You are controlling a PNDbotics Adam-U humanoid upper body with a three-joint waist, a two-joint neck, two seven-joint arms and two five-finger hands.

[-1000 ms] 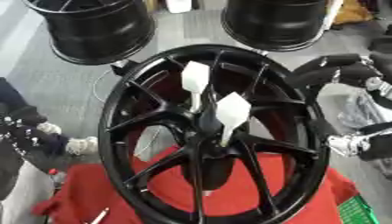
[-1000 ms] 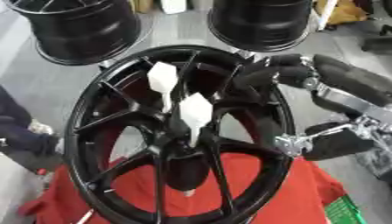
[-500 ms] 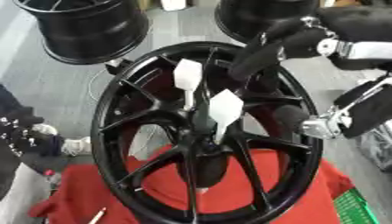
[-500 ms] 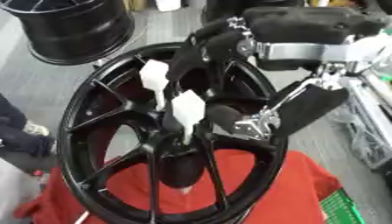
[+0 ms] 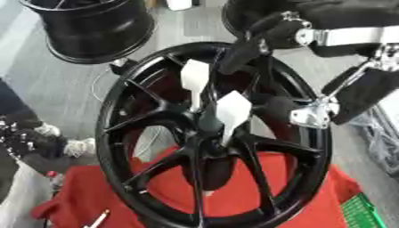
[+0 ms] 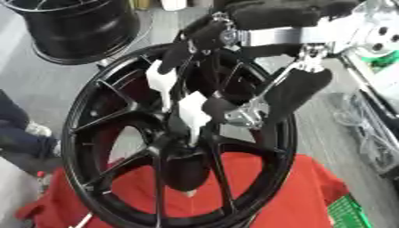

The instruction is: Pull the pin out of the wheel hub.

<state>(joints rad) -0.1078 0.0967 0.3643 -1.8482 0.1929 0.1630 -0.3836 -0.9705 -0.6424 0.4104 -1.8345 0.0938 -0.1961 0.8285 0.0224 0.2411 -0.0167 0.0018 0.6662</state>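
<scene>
A black spoked wheel hub (image 5: 124, 116) lies tilted on a red cloth (image 5: 257, 196). Two white pins stand out of its centre: an upper one (image 5: 195, 78) and a lower one (image 5: 232, 111). My right hand (image 6: 187, 44) comes in from the upper right and hovers over the hub, open. One straight finger (image 5: 242, 49) lies just right of the upper pin, and the thumb tip (image 5: 273, 106) sits just right of the lower pin. Neither pin is gripped. A black shape with pale specks (image 5: 27, 142) at the left edge may be my left hand.
Two more black wheel rims stand behind, at upper left (image 5: 93, 26) and upper right (image 5: 242, 11). A shoe (image 5: 78, 147) rests on the grey floor at the left. A green crate corner (image 5: 362, 213) shows at lower right.
My right hand has swung in from the right edge, over the rim, to just beside the two white pins. The pins and hub have not moved; the view has shifted a little.
</scene>
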